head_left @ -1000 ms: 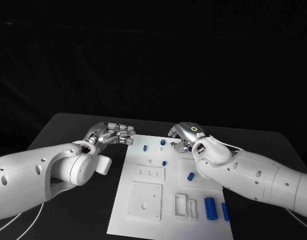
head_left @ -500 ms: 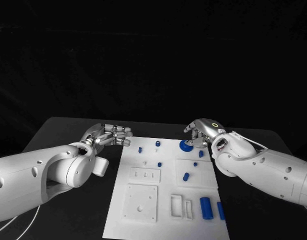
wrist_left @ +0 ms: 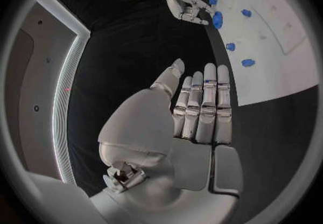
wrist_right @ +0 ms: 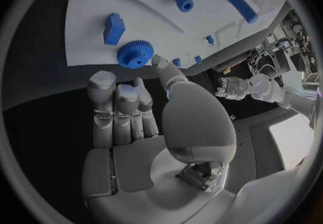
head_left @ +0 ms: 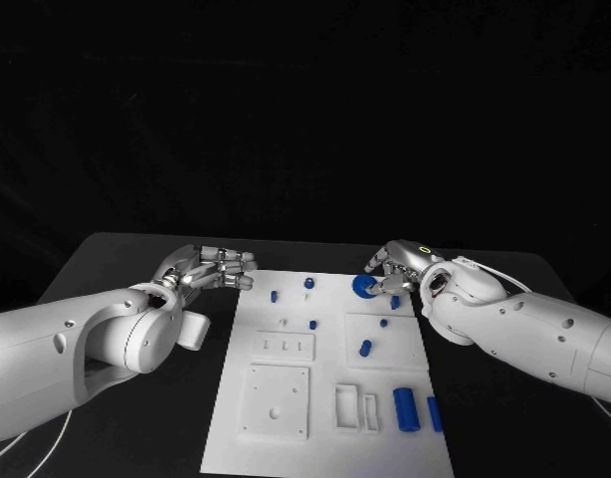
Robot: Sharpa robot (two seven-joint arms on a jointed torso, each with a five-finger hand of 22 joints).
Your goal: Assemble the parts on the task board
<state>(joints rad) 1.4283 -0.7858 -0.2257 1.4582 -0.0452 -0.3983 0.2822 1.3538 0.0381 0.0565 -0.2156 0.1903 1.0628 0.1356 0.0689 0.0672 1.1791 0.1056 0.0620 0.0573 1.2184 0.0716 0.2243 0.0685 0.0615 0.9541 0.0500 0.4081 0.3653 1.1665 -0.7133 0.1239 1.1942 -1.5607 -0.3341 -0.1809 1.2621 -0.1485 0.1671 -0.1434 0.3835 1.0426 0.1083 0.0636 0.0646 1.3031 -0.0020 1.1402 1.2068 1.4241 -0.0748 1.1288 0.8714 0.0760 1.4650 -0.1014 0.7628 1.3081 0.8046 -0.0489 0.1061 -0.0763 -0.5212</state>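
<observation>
Head view: task board (head_left: 327, 398) lies mid-table between both arms, blue parts scattered on it: small pegs (head_left: 310, 284) near the far edge, two longer blue pieces (head_left: 408, 409) near the front right. Blue gear (head_left: 364, 286) sits at the far right corner of the board, right hand (head_left: 399, 267) right against it; whether it is held cannot be told from here. Left hand (head_left: 214, 269) hangs off the board's far left corner, fingers extended, nothing held.

Left wrist view: left hand (wrist_left: 195, 111) has fingers straight, side by side, nothing in it, over black table (wrist_left: 269, 127) just beside the board edge (wrist_left: 282, 62). Right hand (wrist_left: 188, 6) seen across, fingertips at the gear (wrist_left: 217, 19).

Right wrist view: gear (wrist_right: 135, 54) lies flat on the board (wrist_right: 155, 3), thumb tip (wrist_right: 160, 63) touching its rim, other fingers (wrist_right: 121, 108) short of it, not clasping. Blue block (wrist_right: 113, 28) just beside the gear.
</observation>
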